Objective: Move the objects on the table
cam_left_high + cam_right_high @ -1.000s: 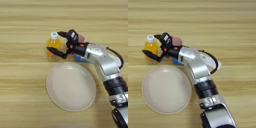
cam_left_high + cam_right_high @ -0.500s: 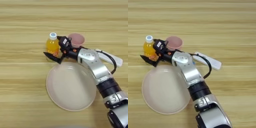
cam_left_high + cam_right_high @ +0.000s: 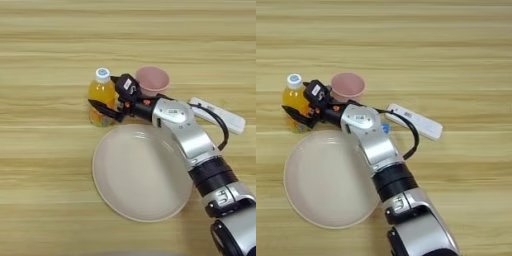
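Note:
The small orange juice bottle [image 3: 101,99] with a white cap stands upright on the table [image 3: 50,45], just behind the left rim of the large beige plate [image 3: 142,172]. My right gripper [image 3: 102,92] is closing and reaches in from the right, one black finger [image 3: 106,110] across the bottle's lower front and the other by its upper right side. The pink cup [image 3: 152,80] stands right of the bottle, behind my wrist. A white remote [image 3: 218,114] lies further right. A bit of the blue tube [image 3: 385,128] peeks out beside my forearm.
My silver forearm [image 3: 187,137] lies over the plate's right rim and comes in from the bottom right. A black cable [image 3: 222,131] loops from the arm across the remote's near side.
My gripper has pushed further left around the bottle, and my forearm has swung left over the plate. The pink cup, hidden behind the gripper a second ago, now shows. The bottle has shifted slightly left and toward the front.

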`<state>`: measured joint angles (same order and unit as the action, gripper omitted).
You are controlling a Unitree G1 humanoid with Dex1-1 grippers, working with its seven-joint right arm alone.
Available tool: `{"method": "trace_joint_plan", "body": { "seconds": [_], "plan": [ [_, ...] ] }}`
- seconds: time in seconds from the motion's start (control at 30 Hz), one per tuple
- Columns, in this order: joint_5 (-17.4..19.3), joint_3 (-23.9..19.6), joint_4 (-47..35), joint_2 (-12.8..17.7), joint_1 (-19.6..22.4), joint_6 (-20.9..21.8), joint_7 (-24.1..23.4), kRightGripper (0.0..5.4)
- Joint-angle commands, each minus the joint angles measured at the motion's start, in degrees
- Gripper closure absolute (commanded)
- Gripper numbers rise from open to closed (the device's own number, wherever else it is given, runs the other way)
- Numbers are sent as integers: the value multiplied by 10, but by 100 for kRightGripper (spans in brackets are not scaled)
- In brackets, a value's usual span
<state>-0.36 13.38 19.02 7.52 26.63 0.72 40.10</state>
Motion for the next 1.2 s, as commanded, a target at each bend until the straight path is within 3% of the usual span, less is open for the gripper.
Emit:
{"method": "trace_joint_plan", "body": {
  "seconds": [0.03, 0.23, 0.63, 0.87, 1.03, 1.2],
  "plan": [
    [13, -16, -24, -5, 54, 18, -13, 186],
    [20, -23, -36, -7, 54, 13, -10, 186],
    [100, -72, -184, 16, 61, -72, 14, 186],
    [156, -148, -252, 62, 93, -131, 4, 186],
    [174, -210, -234, 106, 136, -136, -12, 186],
    [168, -242, -209, 141, 154, -128, -20, 186]
  ]
}}
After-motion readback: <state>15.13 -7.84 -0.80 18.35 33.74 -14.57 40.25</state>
